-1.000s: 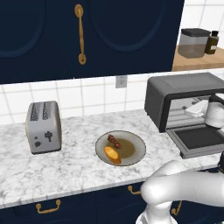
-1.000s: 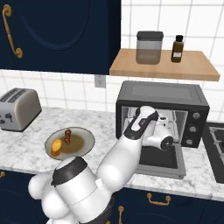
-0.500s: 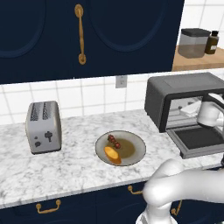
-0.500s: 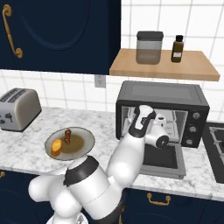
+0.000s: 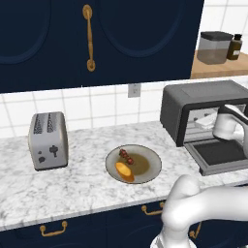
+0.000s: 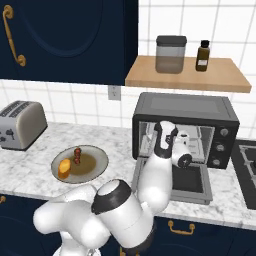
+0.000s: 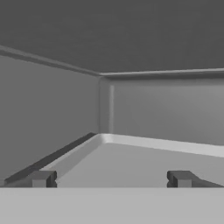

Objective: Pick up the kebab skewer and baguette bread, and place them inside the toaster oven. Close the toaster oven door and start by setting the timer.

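Left base view looks down on a white marble tabletop (image 5: 72,189) with grey veins, running across the middle of the frame under navy cupboards with brass handles and a white tiled wall. A silver two-slot toaster (image 5: 47,140) stands at the left, and a wooden shelf (image 6: 187,75) at the upper right carries a grey-lidded canister (image 6: 170,54) and a brown bottle (image 6: 202,56).

Near the centre a round brownish plate (image 5: 149,162) holds both foods. The kebab skewer (image 5: 127,156), a short stick of dark red chunks, lies on the plate's upper left part. The baguette bread (image 5: 125,171), a small golden-orange loaf, lies just below it near the plate's lower left rim.

At the right stands the toaster oven (image 6: 185,107), dark grey and boxy, with the toaster oven door (image 6: 192,181) folded down flat in front of it.

In the right base view the arm's white wrist reaches into the oven mouth and covers part of the interior. In the hand view the gripper (image 7: 111,178) shows two dark fingertips set wide apart with nothing between them, over the pale metal tray (image 7: 131,157) and facing the grey back corner of the cavity. The oven's right side is cut off by the left base view's edge.
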### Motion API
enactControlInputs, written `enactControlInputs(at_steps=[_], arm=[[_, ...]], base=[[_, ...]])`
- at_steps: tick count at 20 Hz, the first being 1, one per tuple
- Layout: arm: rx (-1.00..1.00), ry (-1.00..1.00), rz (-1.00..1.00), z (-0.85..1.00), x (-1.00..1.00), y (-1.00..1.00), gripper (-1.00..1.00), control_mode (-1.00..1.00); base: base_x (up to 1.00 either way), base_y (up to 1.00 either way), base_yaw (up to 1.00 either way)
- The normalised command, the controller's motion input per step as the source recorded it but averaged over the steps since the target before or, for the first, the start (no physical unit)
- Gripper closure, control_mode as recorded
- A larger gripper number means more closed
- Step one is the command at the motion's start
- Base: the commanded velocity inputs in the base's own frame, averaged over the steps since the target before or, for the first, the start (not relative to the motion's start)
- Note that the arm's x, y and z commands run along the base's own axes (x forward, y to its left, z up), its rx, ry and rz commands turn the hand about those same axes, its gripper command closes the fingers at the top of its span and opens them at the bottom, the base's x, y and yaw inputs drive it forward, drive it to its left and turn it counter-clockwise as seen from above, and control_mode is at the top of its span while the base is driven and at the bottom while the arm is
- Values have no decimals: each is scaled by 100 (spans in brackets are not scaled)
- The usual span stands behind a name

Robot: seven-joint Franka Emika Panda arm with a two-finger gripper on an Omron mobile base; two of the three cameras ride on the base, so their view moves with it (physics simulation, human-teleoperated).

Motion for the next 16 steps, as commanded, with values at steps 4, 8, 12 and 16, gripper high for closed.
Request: enactControlInputs(at_steps=[4, 8, 12, 16], arm=[[1, 0, 0, -9, 25, -17, -100, -100], [2, 0, 0, -2, 33, -22, -100, -100], [0, 0, 0, -17, 36, -21, -100, -100], [0, 0, 0, -34, 28, -13, -100, -100]], base=[[0, 0, 0], [0, 0, 0], [0, 0, 0], [0, 0, 0]])
